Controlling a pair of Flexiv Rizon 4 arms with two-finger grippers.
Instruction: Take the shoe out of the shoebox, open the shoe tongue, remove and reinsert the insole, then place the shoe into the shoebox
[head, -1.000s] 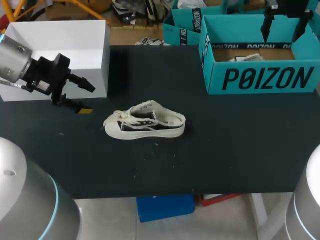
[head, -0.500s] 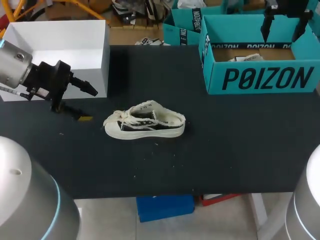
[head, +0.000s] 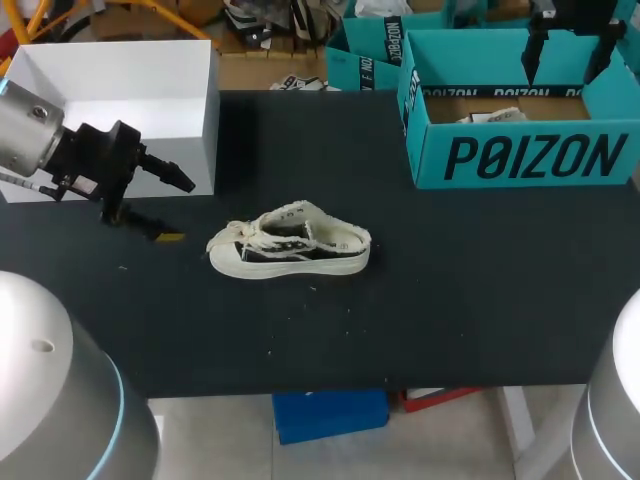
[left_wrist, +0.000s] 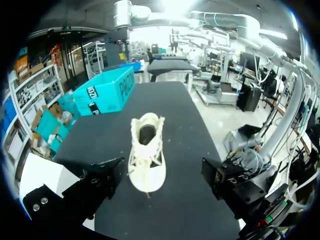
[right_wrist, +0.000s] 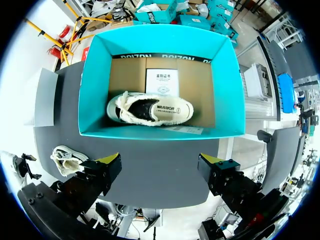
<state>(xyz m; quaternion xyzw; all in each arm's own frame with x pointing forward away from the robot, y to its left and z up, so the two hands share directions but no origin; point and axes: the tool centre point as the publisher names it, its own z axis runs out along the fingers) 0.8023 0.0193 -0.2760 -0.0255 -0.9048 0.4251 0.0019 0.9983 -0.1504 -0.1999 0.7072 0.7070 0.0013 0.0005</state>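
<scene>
Head camera high behind table (head: 480, 280); left wrist low toward shared shoe (left_wrist: 146, 160); right wrist above shoebox (right_wrist: 91, 90).

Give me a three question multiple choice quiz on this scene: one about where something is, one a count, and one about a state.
1. The shoe outside the boxes lies:
A. on the table
B. on the white box
C. in a pincer

2. Shoes in sight:
A. one
B. two
C. three

3. The left pincer is:
A. shut on the shoe
B. open, holding nothing
C. shut on a lace

Answers:
1 A, it rests on the dark tabletop.
2 B, a second shoe lies in the teal shoebox.
3 B, its fingers stand apart, with the shoe ahead, untouched.
</scene>
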